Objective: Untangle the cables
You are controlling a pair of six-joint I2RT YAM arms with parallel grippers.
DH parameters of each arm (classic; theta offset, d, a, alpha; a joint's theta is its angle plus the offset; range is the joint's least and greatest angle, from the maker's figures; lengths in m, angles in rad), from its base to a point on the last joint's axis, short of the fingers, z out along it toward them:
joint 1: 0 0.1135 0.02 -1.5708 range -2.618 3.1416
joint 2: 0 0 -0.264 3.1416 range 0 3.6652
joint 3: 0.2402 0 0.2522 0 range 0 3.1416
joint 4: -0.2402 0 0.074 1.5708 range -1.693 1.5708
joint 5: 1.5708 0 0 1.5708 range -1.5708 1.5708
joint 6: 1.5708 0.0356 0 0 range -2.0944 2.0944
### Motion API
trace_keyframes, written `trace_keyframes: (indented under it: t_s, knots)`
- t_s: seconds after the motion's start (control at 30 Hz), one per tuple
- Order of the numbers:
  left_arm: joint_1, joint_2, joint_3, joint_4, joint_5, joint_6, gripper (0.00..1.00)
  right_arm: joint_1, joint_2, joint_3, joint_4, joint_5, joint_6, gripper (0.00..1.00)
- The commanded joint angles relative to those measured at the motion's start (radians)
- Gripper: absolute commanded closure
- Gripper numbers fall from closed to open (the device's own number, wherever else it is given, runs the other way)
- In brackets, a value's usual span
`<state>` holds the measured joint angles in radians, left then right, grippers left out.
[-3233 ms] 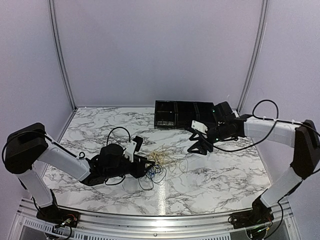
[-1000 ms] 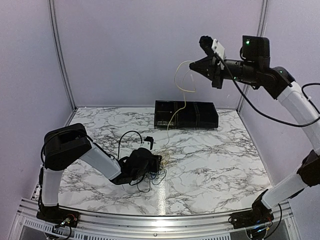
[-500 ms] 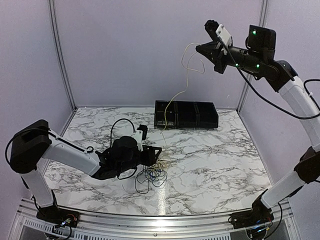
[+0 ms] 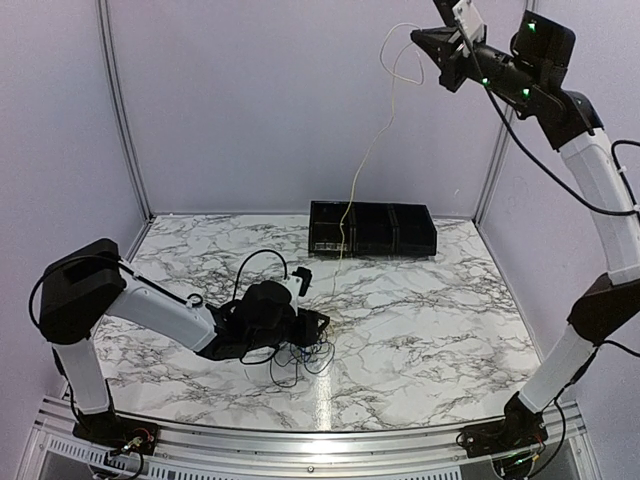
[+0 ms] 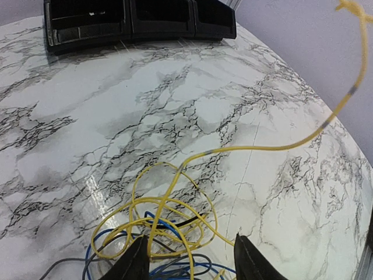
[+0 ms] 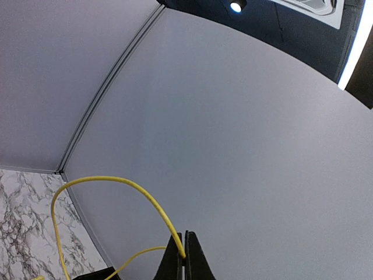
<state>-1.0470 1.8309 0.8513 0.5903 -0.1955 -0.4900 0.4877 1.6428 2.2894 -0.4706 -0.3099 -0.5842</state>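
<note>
On the table (image 4: 430, 320), left of centre, three thin looped cables are seen tangled: one yellow cable (image 5: 274, 147), one blue cable (image 5: 165, 223) and one black cable (image 5: 187, 221). The left gripper (image 5: 189, 259) is held over them, jaws apart, nothing clamped. The tangle's near part is cut off in the left wrist view. The yellow cable is stretched upward to the raised right gripper (image 4: 418, 36), whose jaws are pinched together on it.
</note>
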Motion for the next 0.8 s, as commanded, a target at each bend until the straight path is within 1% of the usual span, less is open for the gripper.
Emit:
trace_keyframes:
  t_s: [0.0, 0.1, 0.17, 0.2, 0.43, 0.63, 0.7, 0.77]
  knots:
    - [-0.011, 0.096, 0.079, -0.029, 0.037, 0.061, 0.49, -0.002, -0.041, -0.014, 0.049, 0.058, -0.013, 1.00]
    - [-0.015, 0.153, 0.096, -0.028, 0.014, 0.061, 0.52, -0.002, -0.052, -0.006, 0.056, 0.050, -0.002, 1.00]
    - [-0.015, 0.183, 0.098, -0.029, -0.011, 0.055, 0.60, -0.001, -0.056, 0.010, 0.058, 0.055, 0.008, 1.00]
    - [-0.015, 0.192, 0.096, -0.028, -0.017, 0.052, 0.61, -0.001, -0.057, 0.020, 0.063, 0.064, 0.009, 1.00]
    - [-0.015, 0.232, 0.068, -0.020, -0.020, -0.006, 0.63, -0.002, -0.021, 0.145, 0.187, 0.134, -0.030, 1.00]
    - [-0.015, 0.217, 0.040, -0.017, -0.054, -0.034, 0.65, -0.002, -0.003, 0.182, 0.304, 0.201, -0.061, 1.00]
    - [-0.015, 0.200, 0.028, -0.017, -0.048, -0.034, 0.64, -0.001, 0.001, 0.213, 0.339, 0.216, -0.093, 1.00]
    - [-0.016, 0.166, 0.017, -0.017, -0.039, -0.019, 0.60, -0.001, -0.006, 0.213, 0.341, 0.216, -0.115, 1.00]
